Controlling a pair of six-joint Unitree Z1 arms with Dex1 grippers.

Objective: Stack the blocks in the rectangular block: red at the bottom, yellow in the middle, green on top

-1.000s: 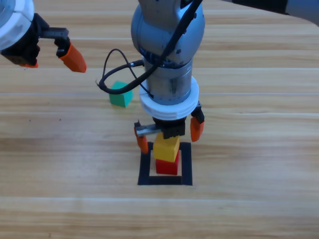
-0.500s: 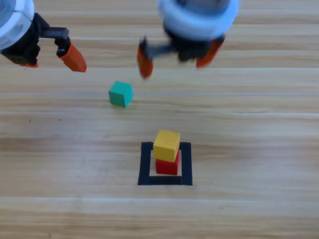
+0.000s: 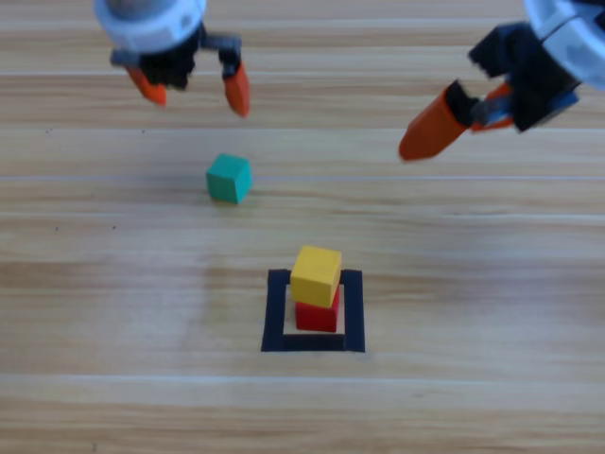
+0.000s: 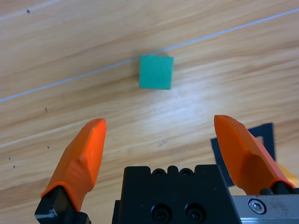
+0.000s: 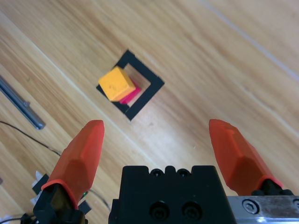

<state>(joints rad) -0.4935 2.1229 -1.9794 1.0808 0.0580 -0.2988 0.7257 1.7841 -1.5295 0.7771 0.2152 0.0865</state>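
Looking down on the wooden table (image 3: 113, 378), we see our right gripper (image 5: 161, 149) high at the right, jaws spread wide and empty, and our left gripper (image 3: 194, 87) near the top, also wide, above the green cube (image 3: 229, 178). Inside the black tape frame (image 3: 274, 317), the yellow cube (image 3: 316, 275) sits on the red cube (image 3: 317, 317).
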